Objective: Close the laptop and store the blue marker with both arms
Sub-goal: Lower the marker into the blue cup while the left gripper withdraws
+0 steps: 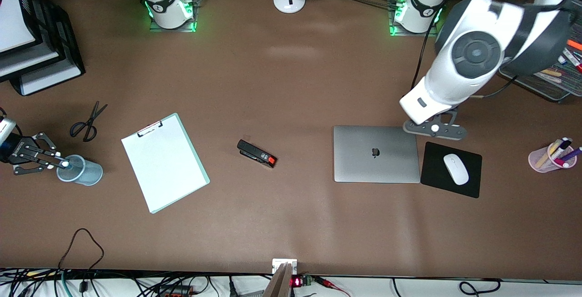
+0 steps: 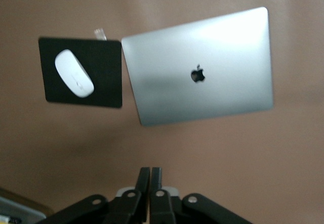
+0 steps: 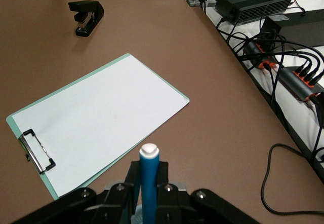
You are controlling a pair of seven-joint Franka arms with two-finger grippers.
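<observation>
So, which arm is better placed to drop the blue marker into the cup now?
The right arm. Its pincer is shut on the blue marker directly over the clear cup at its end of the table. The left pincer is empty, above the table beside the closed laptop.

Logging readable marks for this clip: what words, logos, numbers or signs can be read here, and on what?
Apple logo, no letters: on the closed laptop lid, also in the left wrist view.
Red lit digits on a small display at the table edge nearest the front camera: too small to read.
Print on the right claw: too small to read.
No words are legible.
</observation>
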